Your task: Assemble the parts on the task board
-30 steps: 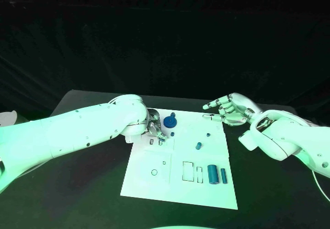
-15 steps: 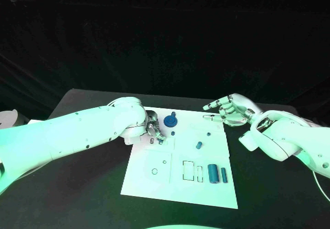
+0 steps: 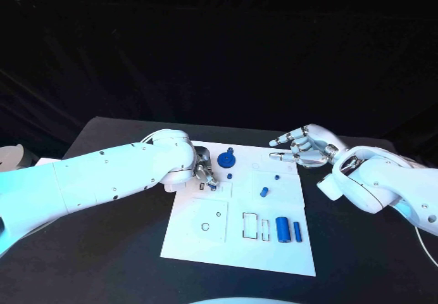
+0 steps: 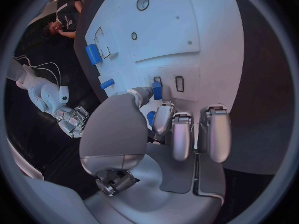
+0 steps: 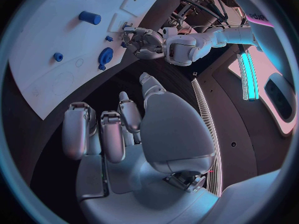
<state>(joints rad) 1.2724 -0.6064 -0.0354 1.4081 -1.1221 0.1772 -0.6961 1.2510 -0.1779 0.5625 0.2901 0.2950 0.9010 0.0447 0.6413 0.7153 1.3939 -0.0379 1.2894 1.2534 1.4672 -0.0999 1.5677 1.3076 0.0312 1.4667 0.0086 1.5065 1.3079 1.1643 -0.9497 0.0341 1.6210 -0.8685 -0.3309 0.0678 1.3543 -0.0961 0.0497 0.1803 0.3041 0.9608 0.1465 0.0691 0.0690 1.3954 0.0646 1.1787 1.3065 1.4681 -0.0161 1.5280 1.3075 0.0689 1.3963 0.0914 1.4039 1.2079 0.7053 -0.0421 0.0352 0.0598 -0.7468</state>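
Assembly appears barely begun: left hand (image 3: 204, 172) pinches a small blue part (image 4: 157, 90) over a slot at the task board (image 3: 239, 253) upper left, right hand (image 3: 304, 145) released upper right, other parts (image 3: 283, 230) unplaced.

task board (image 3: 239, 234): matt white, smooth, looks like plastic sheet. parts, e.g. blue cylinder (image 3: 283, 229) at 5 o'clock on board: smooth blue plastic, slight sheen. table (image 3: 109, 253): black, matt. left hand (image 4: 163, 134), right hand (image 5: 118, 129): silver brushed-looking metal, satin. arm shells (image 3: 100, 180): glossy white plastic. backdrop (image 3: 219, 57): black cloth, creased.
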